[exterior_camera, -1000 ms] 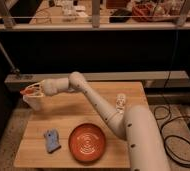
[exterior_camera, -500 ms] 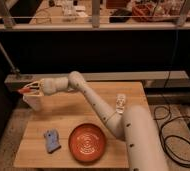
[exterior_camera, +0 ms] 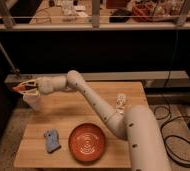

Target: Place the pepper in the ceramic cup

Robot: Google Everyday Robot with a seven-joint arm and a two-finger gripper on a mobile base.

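My gripper (exterior_camera: 24, 88) is at the table's far left edge, at the end of the arm stretched out to the left. It is shut and empty, the orange-red being the fingertips themselves. The ceramic cup (exterior_camera: 33, 102), small and off-white, stands on the table just below and slightly right of the gripper. The fingertips are above the cup's rim, a little to its left, not inside it.
A wide orange-brown ribbed bowl (exterior_camera: 88, 143) sits at the front middle of the wooden table (exterior_camera: 88, 112). A small blue object (exterior_camera: 51, 140) lies to the bowl's left. A small white item (exterior_camera: 120, 101) stands near the arm's base. Cables lie on the floor at the right.
The empty gripper has risen a little from the cup's mouth and shifted slightly left. The cup, bowl and blue object have not moved.
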